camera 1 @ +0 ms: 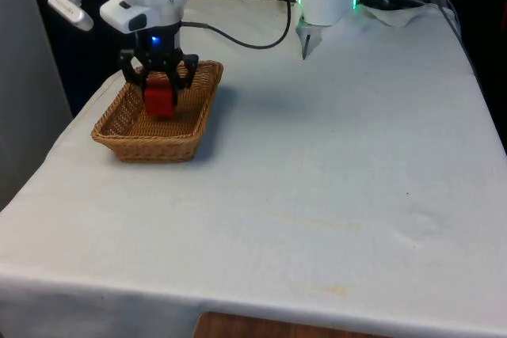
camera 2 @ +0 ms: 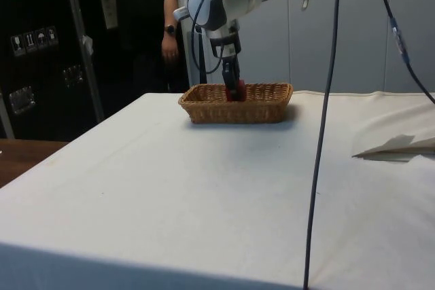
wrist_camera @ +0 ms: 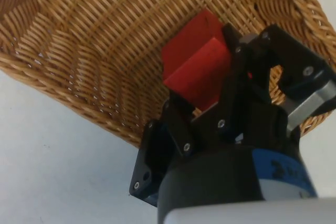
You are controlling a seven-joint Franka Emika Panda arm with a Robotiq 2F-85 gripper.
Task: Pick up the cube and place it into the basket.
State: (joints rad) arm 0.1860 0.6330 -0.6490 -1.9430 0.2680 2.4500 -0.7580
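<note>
A red cube (camera 1: 159, 100) hangs inside the woven wicker basket (camera 1: 127, 142), held between my gripper's (camera 1: 161, 89) black fingers. In the wrist view the cube (wrist_camera: 197, 66) sits clamped between the two fingers, just over the basket's woven floor (wrist_camera: 105, 40); whether it touches the floor I cannot tell. From the side, the gripper (camera 2: 233, 86) reaches down into the basket (camera 2: 258, 109) and the cube (camera 2: 236, 91) shows as a red patch above the rim. The basket stands at the front view's left, on the far part of the table.
A person (camera 2: 170, 28) in dark clothes stands behind the table near the basket. Black cables (camera 2: 326, 100) hang down in front of the side camera. Creased cloth (camera 2: 397, 146) lies on the table in the side view.
</note>
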